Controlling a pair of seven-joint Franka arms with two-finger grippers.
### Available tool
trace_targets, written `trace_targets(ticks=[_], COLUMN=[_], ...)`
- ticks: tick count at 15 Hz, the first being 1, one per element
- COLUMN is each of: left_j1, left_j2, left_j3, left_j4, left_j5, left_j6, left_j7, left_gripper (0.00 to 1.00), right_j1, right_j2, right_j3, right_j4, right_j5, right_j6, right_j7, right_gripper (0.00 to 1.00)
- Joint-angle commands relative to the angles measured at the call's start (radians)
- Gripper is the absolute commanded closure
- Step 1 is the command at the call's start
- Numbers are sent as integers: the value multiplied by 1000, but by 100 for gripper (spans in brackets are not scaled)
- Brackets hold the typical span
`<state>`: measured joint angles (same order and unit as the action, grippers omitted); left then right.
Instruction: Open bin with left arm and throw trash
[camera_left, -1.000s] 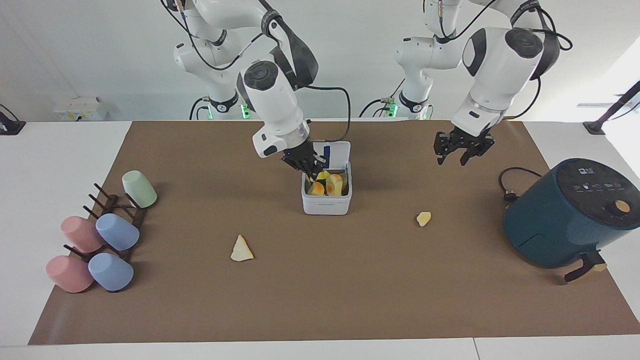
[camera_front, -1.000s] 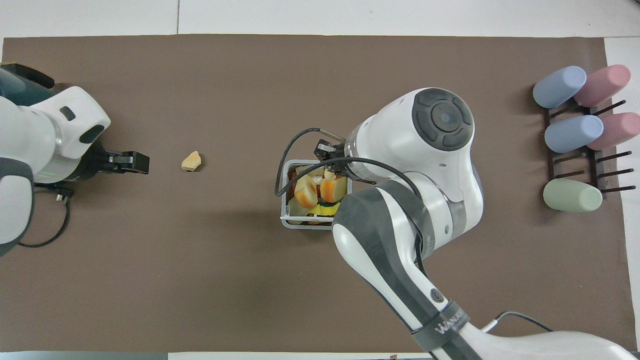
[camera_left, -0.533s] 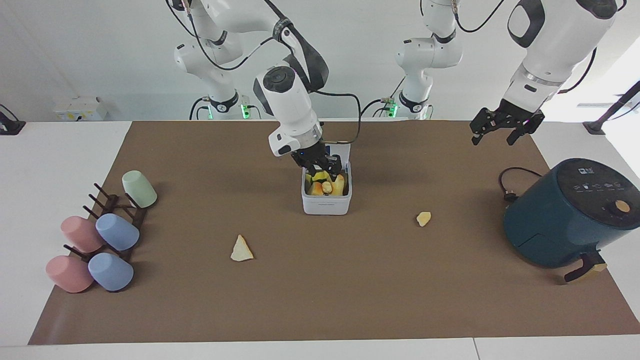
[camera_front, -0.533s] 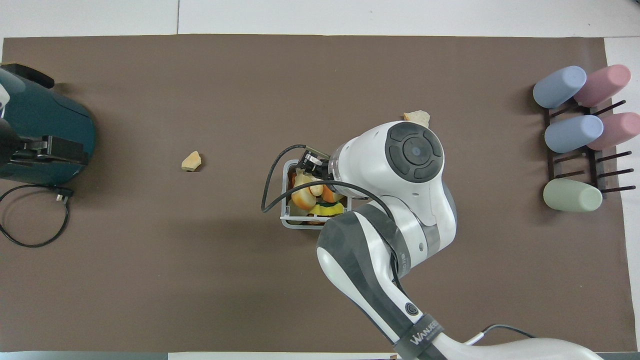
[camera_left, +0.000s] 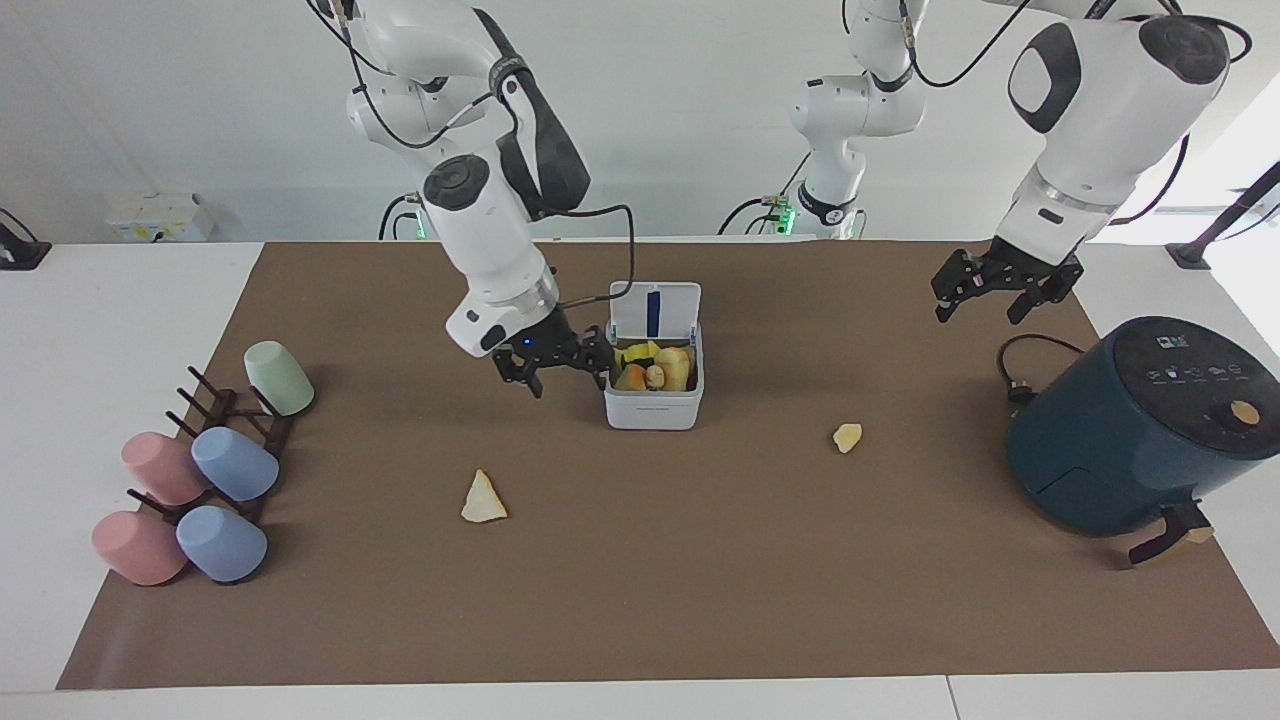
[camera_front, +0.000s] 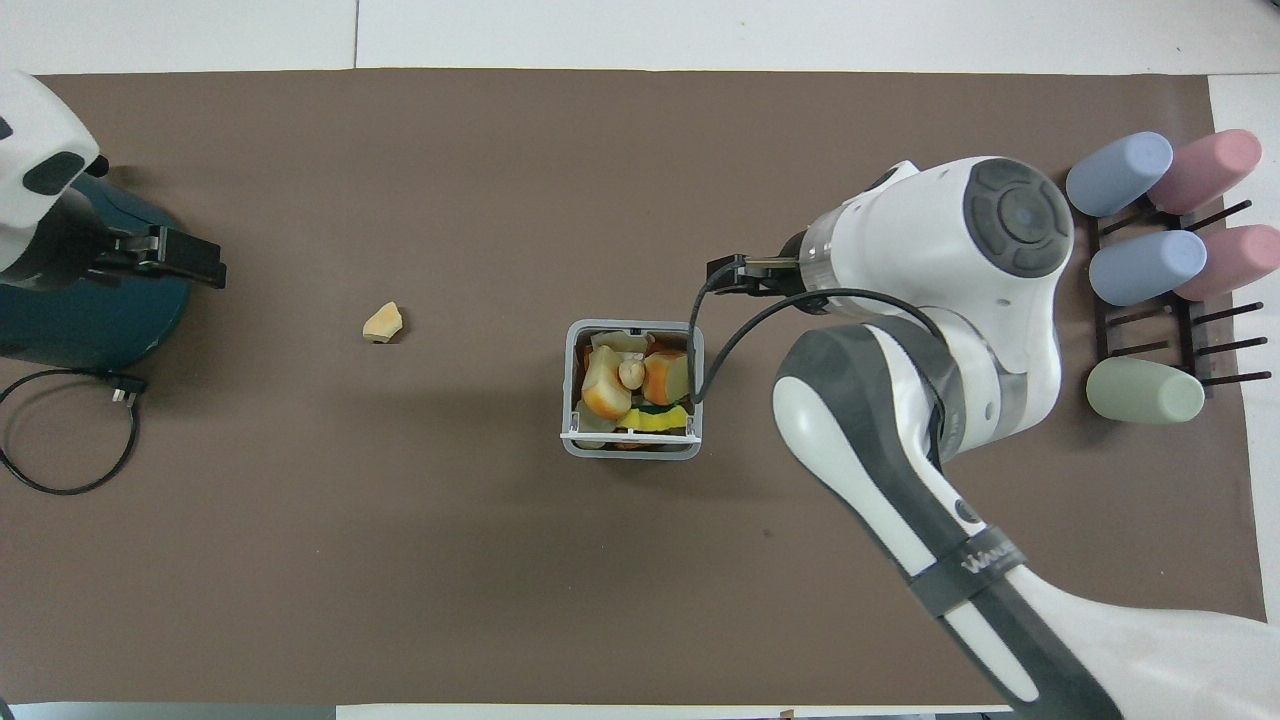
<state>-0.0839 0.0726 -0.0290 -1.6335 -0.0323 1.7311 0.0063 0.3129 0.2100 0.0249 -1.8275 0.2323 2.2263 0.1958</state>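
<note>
Bin (camera_left: 652, 400) first: we see a small white plastic cube with rounded corners in the middle of the brown mat (camera_left: 640, 580), its square lid (camera_left: 655, 310) standing upright and its inside heaped with yellow and orange peel-like pieces, a small pale lump (camera_left: 655, 376) on top. On the mat we find two loose scraps: a pale triangular wedge (camera_left: 484, 499) farther from the robots than the bin, toward the right arm's end, and a small yellow lump (camera_left: 847, 437) toward the left arm's end. We see the right gripper (camera_left: 553, 370) well above the mat, just beside the bin, its dark fingers spread with nothing between them. The left gripper (camera_left: 985, 290) hangs over the mat's edge near the smooth teal appliance (camera_left: 1130, 440), fingers apart and bare. Matte pastel cups (camera_left: 235, 463) lie on a dark wooden rack (camera_left: 225, 410).
</note>
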Motion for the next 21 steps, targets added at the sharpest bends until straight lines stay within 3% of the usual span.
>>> trace_targets(ticks=[1, 4, 8, 16, 17, 18, 21], left_j1=[-49, -88, -106, -142, -142, -142, -140], left_j2=[93, 102, 142, 216, 216, 213, 181], left_j3=[7, 7, 6, 6, 7, 6, 6], left_j4=[6, -124, -258, -437, -437, -437, -437], left_j5=[-11, -11, -11, -11, -11, -11, -11], left_j6=[82, 238, 413, 697, 691, 685, 659], left_j7=[-26, -58, -69, -123, -126, -149, -195], left_gripper=[0, 0, 0, 2, 41, 97, 100], right_j1=[-66, -98, -158, -160, -160, -158, -158], right_j2=[17, 92, 213, 256, 255, 253, 247], right_j3=[10, 10, 12, 13, 15, 15, 15], right_j4=[-35, -36, -29, -39, -47, -62, -90], right_j5=[-94, -200, -202, -185, -185, -185, -186], right_j6=[71, 165, 346, 391, 392, 398, 420], right_j7=[-224, -257, -329, -322, -325, -328, -329], right_gripper=[0, 0, 0, 0, 0, 2, 9])
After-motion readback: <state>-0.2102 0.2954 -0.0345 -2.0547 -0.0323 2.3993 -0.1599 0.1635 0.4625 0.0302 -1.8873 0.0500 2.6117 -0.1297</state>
